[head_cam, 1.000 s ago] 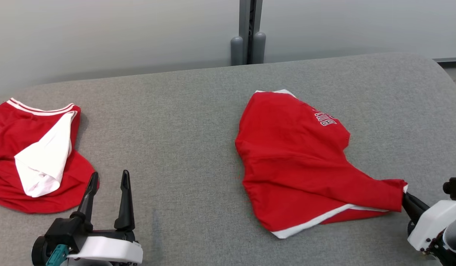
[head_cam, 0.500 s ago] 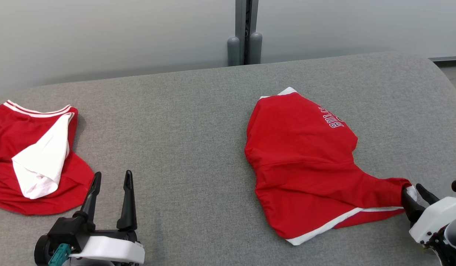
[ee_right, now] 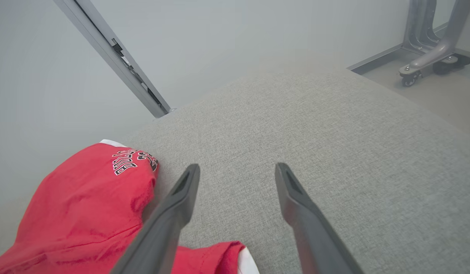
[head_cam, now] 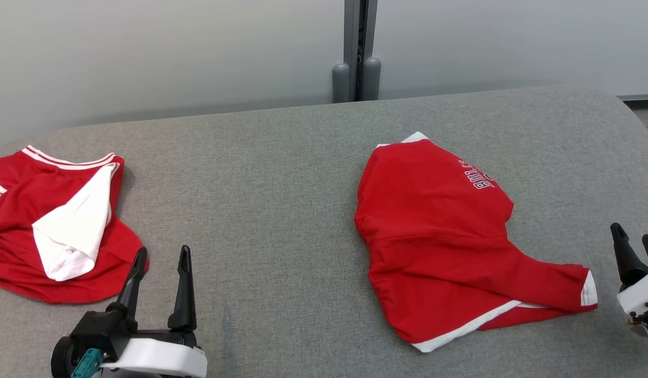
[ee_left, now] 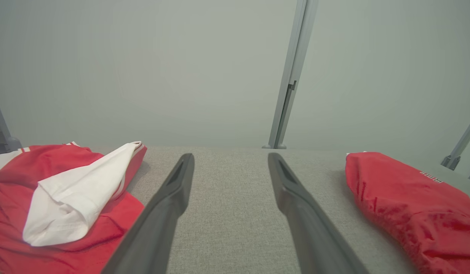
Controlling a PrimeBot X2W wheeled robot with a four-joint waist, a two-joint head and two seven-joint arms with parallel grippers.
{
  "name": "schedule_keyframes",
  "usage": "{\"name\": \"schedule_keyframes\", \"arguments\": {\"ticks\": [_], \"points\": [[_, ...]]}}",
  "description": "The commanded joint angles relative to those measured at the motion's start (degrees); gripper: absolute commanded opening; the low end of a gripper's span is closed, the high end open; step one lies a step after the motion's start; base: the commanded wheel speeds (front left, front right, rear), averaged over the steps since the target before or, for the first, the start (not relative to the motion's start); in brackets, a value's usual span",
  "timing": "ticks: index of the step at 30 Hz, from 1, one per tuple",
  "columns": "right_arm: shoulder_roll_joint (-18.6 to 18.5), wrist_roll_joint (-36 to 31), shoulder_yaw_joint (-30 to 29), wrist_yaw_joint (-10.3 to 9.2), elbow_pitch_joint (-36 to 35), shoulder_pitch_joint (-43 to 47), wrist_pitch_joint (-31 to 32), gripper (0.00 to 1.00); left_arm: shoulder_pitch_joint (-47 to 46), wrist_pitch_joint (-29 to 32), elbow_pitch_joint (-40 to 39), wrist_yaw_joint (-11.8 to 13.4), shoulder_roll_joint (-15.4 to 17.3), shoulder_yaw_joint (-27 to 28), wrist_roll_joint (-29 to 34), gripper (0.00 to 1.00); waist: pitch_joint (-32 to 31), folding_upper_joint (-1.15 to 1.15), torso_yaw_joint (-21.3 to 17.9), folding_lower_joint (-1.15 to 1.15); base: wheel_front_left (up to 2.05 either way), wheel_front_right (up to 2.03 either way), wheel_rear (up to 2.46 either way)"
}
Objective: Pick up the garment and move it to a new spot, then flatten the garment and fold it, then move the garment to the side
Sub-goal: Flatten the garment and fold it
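Red garment (head_cam: 434, 247), white "BULLS" lettering (head_cam: 480, 176), on grey upholstery (head_cam: 261, 173)

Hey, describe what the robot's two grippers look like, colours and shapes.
The left gripper has two long, tapering black fingers on a black mount, set in a rounded white shell, with a teal connector at its side. The right gripper looks alike: black fingers, white shell.

Garment (head_cam: 445, 247) right, other garment (head_cam: 56, 220) left.
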Motion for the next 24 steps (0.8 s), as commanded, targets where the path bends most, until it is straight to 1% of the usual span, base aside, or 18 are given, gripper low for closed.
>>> {"name": "schedule_keyframes", "arguments": {"ticks": [1, 5, 9, 13, 15, 18, 19, 21, 22, 24], "points": [[0.4, -1.5, -1.6, 0.01, 0.2, 0.6, -0.3, 1.0, 0.4, -0.1, 0.1, -0.1, 0.2, 0.0, -0.2, 1.0, -0.2, 0.0, 0.2, 0.0, 0.0, 0.0, 0.0], [2.1, -8.1, -7.4, 0.01, -2.6, 1.6, -0.3, 1.0, 0.5, -0.1, 0.0, -0.2, 0.2, -0.2, -0.2, 1.0, -0.4, 0.0, 0.6, 0.0, 0.0, 0.0, 0.0], [4.7, -16.6, -16.1, 0.01, -9.2, 4.2, -0.3, 1.0, 0.7, -0.1, -0.4, 0.0, 0.2, -0.4, -0.3, 1.0, -0.5, 0.0, 0.8, 0.0, 0.0, 0.0, 0.0], [9.6, -26.3, -25.0, 0.01, -18.2, 8.5, -0.2, 1.0, 0.6, -0.1, -1.0, 0.3, 0.2, -0.9, -0.4, 1.0, -0.3, 0.0, 1.0, 0.0, 0.0, 0.0, 0.0], [12.0, -30.6, -28.3, 0.01, -23.0, 10.4, -0.2, 1.0, 0.2, -0.1, -1.2, 0.4, 0.2, -1.1, -0.4, 1.0, -0.2, 0.0, 1.0, 0.0, 0.0, 0.0, 0.0], [15.5, -35.3, -30.9, 0.01, -29.1, 13.0, -0.2, 1.0, -0.4, -0.1, -1.4, 0.5, 0.2, -1.3, -0.5, 1.0, 0.1, 0.0, 1.0, 0.0, 0.0, 0.0, 0.0], [17.0, -37.1, -31.3, 0.01, -32.5, 14.0, -0.2, 1.0, -0.8, -0.1, -1.4, 0.5, 0.2, -1.4, -0.5, 1.0, 0.2, 0.0, 1.0, 0.0, 0.0, 0.0, 0.0], [17.9, -38.8, -31.3, 0.01, -35.4, 14.9, -0.3, 1.0, -0.9, -0.1, -1.5, 0.5, 0.2, -1.5, -0.5, 1.0, 0.3, 0.0, 1.0, 0.0, 0.0, 0.0, 0.0], [17.9, -38.8, -31.3, 0.01, -35.4, 14.9, -0.3, 1.0, -0.9, -0.1, -1.5, 0.5, 0.2, -1.5, -0.5, 1.0, 0.3, 0.0, 1.0, 0.0, 0.0, 0.0, 0.0], [18.7, -40.0, -31.1, 0.01, -37.8, 15.9, -0.3, 1.0, -0.8, -0.1, -1.5, 0.5, 0.2, -1.6, -0.6, 1.0, 0.3, 0.0, 1.0, 0.0, 0.0, 0.0, 0.0]]}}
